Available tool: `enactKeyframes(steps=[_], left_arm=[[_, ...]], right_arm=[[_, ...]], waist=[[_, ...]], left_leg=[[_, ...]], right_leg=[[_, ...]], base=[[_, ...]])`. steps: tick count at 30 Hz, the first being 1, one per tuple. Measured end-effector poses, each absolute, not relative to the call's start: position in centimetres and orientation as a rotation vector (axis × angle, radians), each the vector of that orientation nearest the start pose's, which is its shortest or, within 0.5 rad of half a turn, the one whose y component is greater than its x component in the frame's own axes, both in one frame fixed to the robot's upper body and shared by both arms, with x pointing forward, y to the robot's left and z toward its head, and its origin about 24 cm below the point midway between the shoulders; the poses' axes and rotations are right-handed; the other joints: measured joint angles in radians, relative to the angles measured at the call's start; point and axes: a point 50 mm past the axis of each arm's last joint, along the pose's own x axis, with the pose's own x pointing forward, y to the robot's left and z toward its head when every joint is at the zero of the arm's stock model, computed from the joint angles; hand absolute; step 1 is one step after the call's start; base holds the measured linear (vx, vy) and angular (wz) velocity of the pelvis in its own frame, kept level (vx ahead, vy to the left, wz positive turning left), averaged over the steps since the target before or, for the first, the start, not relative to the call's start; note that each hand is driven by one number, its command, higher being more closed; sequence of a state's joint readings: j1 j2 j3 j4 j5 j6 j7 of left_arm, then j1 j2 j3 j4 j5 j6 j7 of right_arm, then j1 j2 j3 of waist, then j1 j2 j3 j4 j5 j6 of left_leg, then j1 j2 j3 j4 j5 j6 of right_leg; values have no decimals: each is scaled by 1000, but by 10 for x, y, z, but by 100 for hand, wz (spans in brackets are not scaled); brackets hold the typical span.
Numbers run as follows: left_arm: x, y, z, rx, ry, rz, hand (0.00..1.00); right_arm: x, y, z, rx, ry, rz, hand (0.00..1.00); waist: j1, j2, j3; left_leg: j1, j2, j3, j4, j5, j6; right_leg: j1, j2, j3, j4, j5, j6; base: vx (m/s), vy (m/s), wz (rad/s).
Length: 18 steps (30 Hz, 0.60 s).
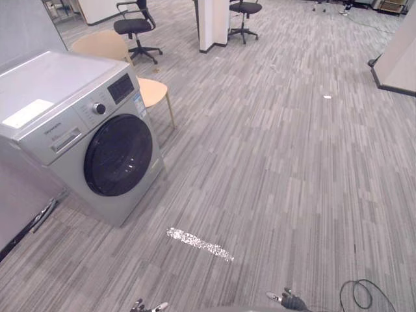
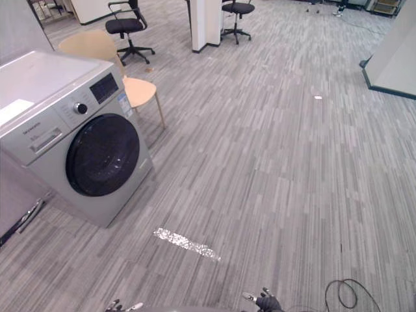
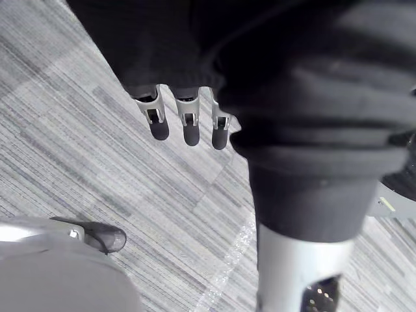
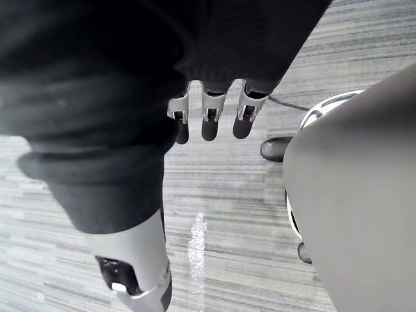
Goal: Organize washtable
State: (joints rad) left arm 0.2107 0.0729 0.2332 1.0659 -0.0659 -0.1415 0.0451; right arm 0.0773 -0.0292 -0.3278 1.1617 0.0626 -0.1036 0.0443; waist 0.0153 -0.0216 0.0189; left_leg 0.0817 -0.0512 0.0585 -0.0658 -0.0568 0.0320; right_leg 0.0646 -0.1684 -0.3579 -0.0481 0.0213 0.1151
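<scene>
Left hand (image 3: 188, 127): hanging low, fingers straight, side by side, empty.
Right hand (image 4: 209, 123): hanging low, fingers straight, slightly apart, empty.
Washing machine (image 1: 97, 140): at the left, round door shut.
White sticker (image 1: 27, 112): on the machine's top; print too small to read.
Silver tape strip (image 1: 198, 244): on the floor before the machine.

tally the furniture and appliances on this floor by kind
washing machine: 1
tan chair: 1
black office chairs: 2
total: 4
</scene>
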Motion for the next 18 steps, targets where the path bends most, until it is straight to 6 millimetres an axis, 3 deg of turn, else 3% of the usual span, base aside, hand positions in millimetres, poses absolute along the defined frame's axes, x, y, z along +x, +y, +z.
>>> enactKeyframes(steps=[18], left_arm=[[44,215,-164,-44,1113,367,0]], right_arm=[[75,-198,-168,248,1092,-371,0]], waist=[[1,9,7]], left_leg=[[6,1,14,-6,0,-1]], right_leg=[[0,-1,9,13,-3,1]], base=[[-8,-4,-1]])
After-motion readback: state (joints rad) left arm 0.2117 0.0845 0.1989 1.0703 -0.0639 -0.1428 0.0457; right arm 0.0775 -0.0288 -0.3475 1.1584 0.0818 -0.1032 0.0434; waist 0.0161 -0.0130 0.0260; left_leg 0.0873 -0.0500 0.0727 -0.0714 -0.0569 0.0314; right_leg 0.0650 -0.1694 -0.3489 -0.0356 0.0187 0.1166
